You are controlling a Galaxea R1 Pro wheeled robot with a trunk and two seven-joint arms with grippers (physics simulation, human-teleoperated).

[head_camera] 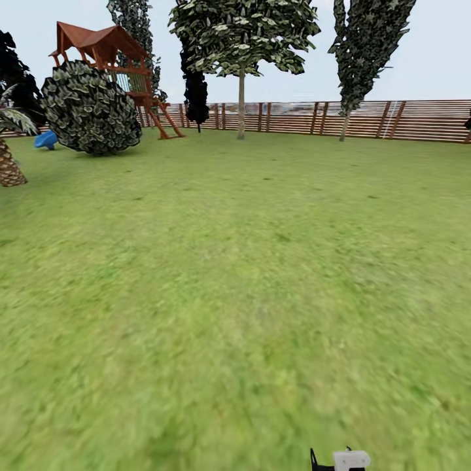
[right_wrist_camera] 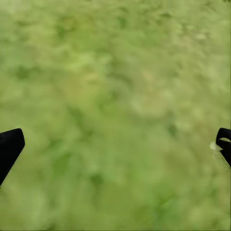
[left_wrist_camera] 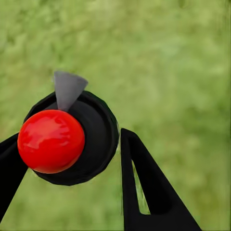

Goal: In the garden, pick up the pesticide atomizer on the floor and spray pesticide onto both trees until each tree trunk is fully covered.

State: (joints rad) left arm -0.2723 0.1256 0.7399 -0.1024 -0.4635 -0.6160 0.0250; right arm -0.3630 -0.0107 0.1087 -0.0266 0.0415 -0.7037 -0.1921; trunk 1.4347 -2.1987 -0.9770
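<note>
Left wrist view: your left gripper (left_wrist_camera: 67, 159) grasps the pesticide atomizer (left_wrist_camera: 72, 139), a black round-bodied sprayer with a glossy red ball top and a grey wedge-shaped nozzle (left_wrist_camera: 67, 89); one black finger (left_wrist_camera: 144, 187) presses its side and the other meets it at the opposite edge. Blurred green grass lies beneath.

Right wrist view: your right gripper (right_wrist_camera: 115, 149) is released, its two black fingertips (right_wrist_camera: 9, 147) spread wide apart over bare lawn.

Head view: the green grass lawn (head_camera: 235, 294) stretches ahead of you to a brown horizontal-slat wooden fence (head_camera: 405, 121). Two trees stand near that fence: one with a straight pale trunk (head_camera: 241, 104) and spreading crown, another trunk (head_camera: 344, 124) farther right. At the left are a round dark-green bush (head_camera: 91, 108), a red-brown wooden play tower (head_camera: 111, 59) and a scaly palm trunk (head_camera: 10, 163).
</note>
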